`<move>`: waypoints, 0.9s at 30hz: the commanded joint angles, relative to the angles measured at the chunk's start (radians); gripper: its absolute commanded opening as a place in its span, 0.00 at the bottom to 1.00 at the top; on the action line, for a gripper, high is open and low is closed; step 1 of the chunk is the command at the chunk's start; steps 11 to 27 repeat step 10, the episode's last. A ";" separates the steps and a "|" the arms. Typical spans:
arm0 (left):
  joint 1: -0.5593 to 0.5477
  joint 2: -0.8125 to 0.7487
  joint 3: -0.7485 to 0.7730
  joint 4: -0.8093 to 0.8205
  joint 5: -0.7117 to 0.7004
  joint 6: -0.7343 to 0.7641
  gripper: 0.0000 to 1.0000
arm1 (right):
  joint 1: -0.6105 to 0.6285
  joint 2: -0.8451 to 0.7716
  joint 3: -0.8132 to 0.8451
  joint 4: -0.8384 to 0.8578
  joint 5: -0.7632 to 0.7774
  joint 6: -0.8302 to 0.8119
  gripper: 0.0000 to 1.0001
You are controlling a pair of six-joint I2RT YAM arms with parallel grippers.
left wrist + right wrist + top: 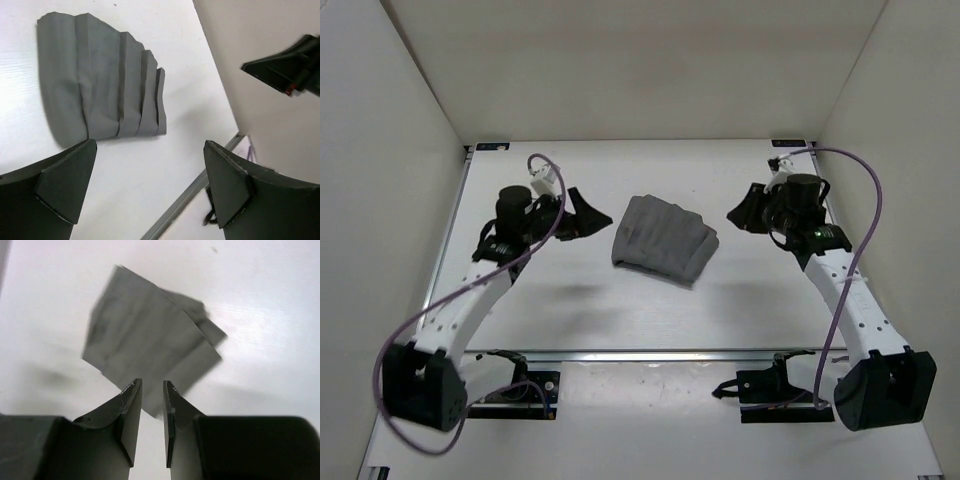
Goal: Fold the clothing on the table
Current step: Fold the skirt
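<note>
A small dark left corner bracket (491, 147) sits at the far left corner; a matching right corner bracket (790, 143) sits at the far right

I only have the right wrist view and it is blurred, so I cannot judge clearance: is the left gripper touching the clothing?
Observer: No. The left gripper is wide open and empty, apart from the clothing, off its left side.
Operator: And the right gripper? Its fingertips overlap the cloth in my picture.
Observer: In the top view the right gripper does not touch it; it sits off the clothing's right side.
Operator: How does the cloth lie?
Observer: As a compact bundle on the table between the arms; the left wrist view shows its pleats stacked in steps along one edge.
</note>
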 commanded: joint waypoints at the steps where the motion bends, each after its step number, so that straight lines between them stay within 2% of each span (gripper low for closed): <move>1: -0.028 -0.245 -0.049 -0.219 -0.132 0.185 0.98 | -0.031 -0.004 -0.099 -0.112 0.028 -0.070 0.21; 3: -0.057 -0.353 -0.066 -0.267 -0.273 0.230 0.99 | -0.024 -0.031 -0.140 -0.099 0.042 -0.072 0.21; 6: -0.019 -0.443 -0.064 -0.335 -0.234 0.269 0.98 | -0.017 -0.055 -0.188 -0.064 0.017 -0.055 0.21; 8: -0.008 -0.434 -0.035 -0.442 -0.217 0.337 0.99 | 0.009 -0.052 -0.203 -0.050 0.026 -0.050 0.22; 10: -0.052 -0.385 0.018 -0.583 -0.298 0.388 0.99 | 0.044 -0.041 -0.210 -0.045 0.037 -0.052 0.23; 27: -0.052 -0.385 0.018 -0.583 -0.298 0.388 0.99 | 0.044 -0.041 -0.210 -0.045 0.037 -0.052 0.23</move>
